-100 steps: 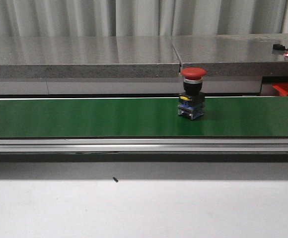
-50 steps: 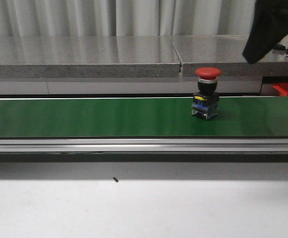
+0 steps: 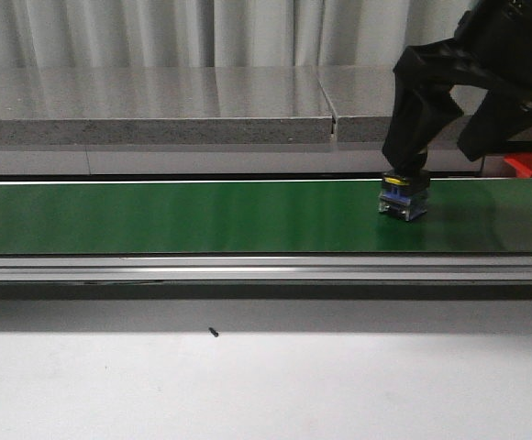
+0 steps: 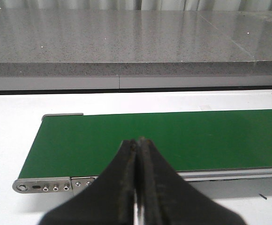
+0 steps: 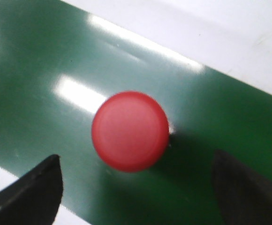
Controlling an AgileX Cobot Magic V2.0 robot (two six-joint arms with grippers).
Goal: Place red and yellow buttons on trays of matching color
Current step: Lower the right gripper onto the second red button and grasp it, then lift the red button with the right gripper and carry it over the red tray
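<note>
On green belt (image 3: 202,215): red button (image 5: 130,131), right tool (image 5: 136,180) spread above.

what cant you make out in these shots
- Red button cap: front view, hidden behind the right gripper; only its blue base shows.
- Button base: right wrist view, hidden under the cap.
- Trays: only a red sliver at the front view's right edge; no yellow one visible.
- Left gripper: absent from the front view.

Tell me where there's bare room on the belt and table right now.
The green belt is bare from its left end up to the red button. The white table in front holds only a small dark speck. It is crowded at the belt's right, where the right gripper hangs over the button.
</note>
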